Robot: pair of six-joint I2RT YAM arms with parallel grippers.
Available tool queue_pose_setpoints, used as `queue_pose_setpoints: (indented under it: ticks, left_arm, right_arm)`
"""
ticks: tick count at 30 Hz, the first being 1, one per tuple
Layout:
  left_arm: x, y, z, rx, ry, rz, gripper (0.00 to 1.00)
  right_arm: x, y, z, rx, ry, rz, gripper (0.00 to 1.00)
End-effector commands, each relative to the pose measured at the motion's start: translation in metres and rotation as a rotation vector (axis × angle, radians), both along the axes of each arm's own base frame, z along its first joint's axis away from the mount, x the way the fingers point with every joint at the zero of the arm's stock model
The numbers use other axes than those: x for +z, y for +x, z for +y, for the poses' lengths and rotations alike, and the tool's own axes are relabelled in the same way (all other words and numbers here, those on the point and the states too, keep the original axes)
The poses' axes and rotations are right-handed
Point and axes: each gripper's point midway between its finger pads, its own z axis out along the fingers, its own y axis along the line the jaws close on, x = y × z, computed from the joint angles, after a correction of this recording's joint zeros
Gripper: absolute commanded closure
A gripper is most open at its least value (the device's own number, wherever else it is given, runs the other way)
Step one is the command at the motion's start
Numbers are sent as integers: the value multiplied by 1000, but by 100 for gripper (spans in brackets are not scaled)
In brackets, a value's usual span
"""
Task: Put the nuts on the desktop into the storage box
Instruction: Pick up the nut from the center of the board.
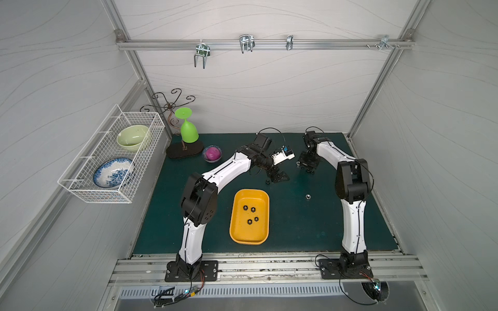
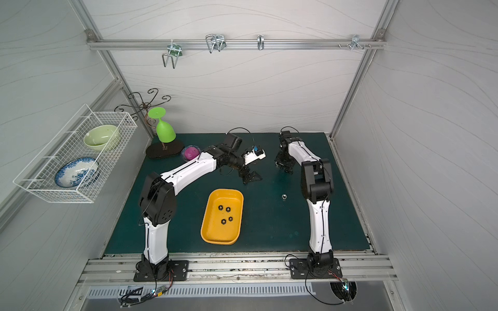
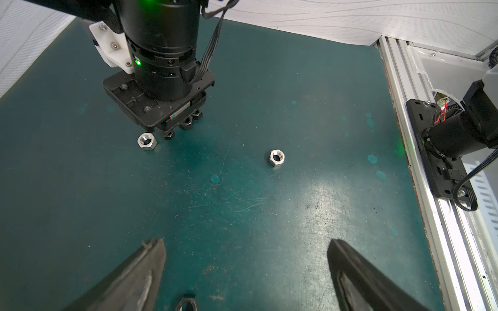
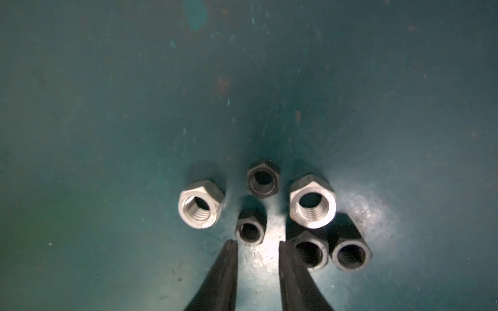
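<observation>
Your right claw (image 4: pixel 257 242) hangs narrowly open and empty, tips just short of a black nut (image 4: pixel 250 229) on the desk (image 4: pixel 107 107); your left claw (image 3: pixel 245 242) gapes wide, empty.

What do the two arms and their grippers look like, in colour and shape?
Both the left arm and the right arm have white shells, black joints and thin black cables. The left gripper and right gripper have black, tapering fingers.
</observation>
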Motion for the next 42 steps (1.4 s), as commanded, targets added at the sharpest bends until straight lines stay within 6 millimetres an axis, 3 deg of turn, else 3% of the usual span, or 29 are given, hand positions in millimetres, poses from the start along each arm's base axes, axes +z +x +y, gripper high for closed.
queue_pose_setpoints:
  ticks: [1,9,18,27,29,42]
  left_arm:
    - [7,9,-10,-4,-26,-36,1]
    - [5,6,-8,-11,-20,-31,1]
    - [4,8,-8,-13,-15,-42,1]
    - [3,7,-6,-10,-4,-45,1]
    - [4,6,-5,-9,-1,-49,1]
    - [9,4,-2,-8,5,-56,1]
  right_arm:
    - [-17,-1,-5,1,-19,23,69]
    - [-22,2,-3,-7,-1,23,68]
    - [-45,-3,-2,3,-3,86,68]
    - [-46,-7,-6,19,-44,103,72]
    - [-44,-8,-7,26,-57,104,79]
    - [-6,-4,-6,30,-47,43,80]
